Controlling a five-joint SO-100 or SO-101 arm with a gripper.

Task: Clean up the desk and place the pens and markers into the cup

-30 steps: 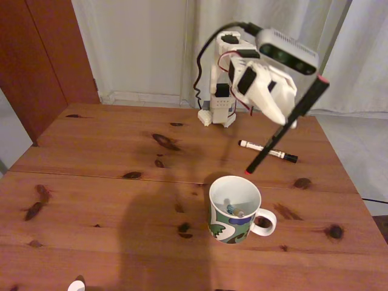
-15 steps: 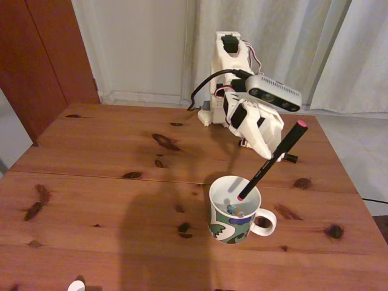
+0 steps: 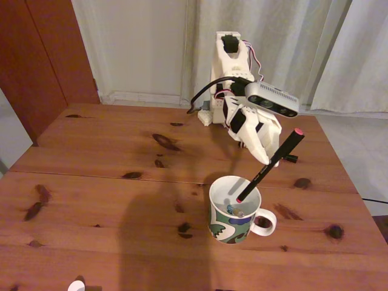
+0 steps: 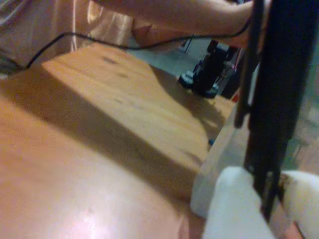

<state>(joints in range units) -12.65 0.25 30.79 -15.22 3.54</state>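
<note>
Knotty reddish pine surface (image 3: 91, 182) before pale curtains (image 3: 273, 42); tool (image 3: 274, 162) clamps black pen (image 3: 270, 165), tip inside mug (image 3: 233, 209); marker (image 3: 292, 159) mostly hidden.

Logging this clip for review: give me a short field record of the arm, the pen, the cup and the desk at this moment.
gripper: shut on the black pen
black pen: tilted, red tip down inside the cup mouth
cup: upright on the desk, small items at its bottom
desk: wood
white marker: black cap end showing behind the gripper

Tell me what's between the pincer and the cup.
In the fixed view, the black pen held by the pincer slants down, its red tip inside the cup mouth.
</note>
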